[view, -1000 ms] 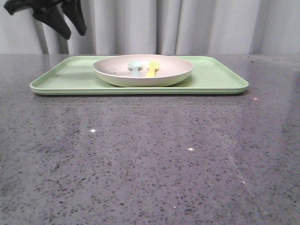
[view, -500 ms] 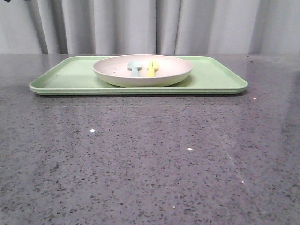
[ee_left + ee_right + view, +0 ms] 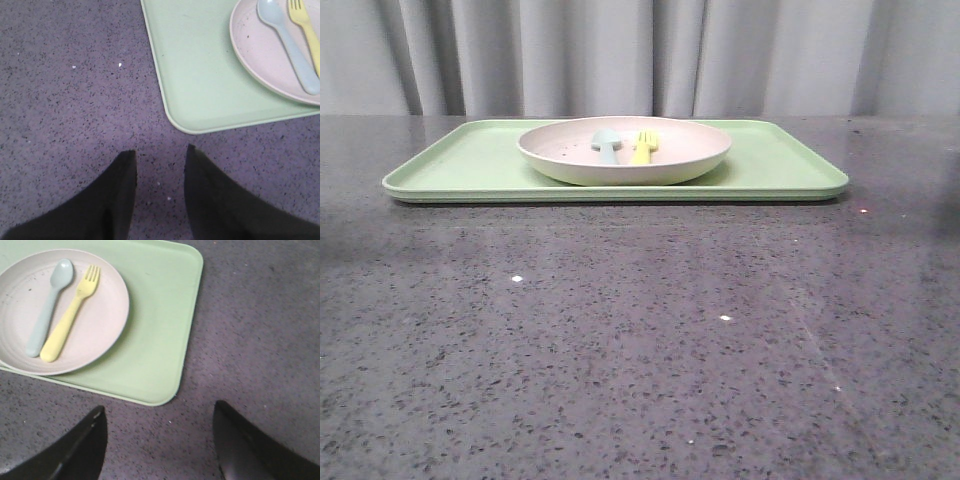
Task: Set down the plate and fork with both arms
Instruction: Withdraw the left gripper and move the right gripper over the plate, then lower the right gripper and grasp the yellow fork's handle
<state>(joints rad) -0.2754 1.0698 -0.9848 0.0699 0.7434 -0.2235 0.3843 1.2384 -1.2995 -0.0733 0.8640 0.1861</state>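
The left gripper [image 3: 160,157] appears at the lower edge of the left wrist frame, its two dark fingers a narrow gap apart and holding nothing, positioned above bare table [image 3: 75,100]. The right gripper [image 3: 160,420] appears at the lower edge of the right wrist frame with its fingers spread wide and empty, also above bare table. Neither gripper is visible in the front frame. Beyond the left fingers, the rounded corner of the tray [image 3: 200,90] occupies the upper centre of the left wrist frame; the plate [image 3: 255,55] is cut off at the upper right. In the right wrist frame the plate [image 3: 95,315] fills the upper left and rests on the tray [image 3: 160,340]. The fork [image 3: 70,315] lies flat in the plate, beside the spoon [image 3: 47,305] and not touching it. The front frame shows the tray [image 3: 460,165] whole in the upper half, with the plate [image 3: 620,165] near its centre, the fork [image 3: 642,148] and the spoon [image 3: 606,144] inside. The table [image 3: 640,340] is dark grey speckled stone with a slight gloss. A pale pleated curtain [image 3: 640,55] runs along the top of the front frame; neither wrist frame shows it.
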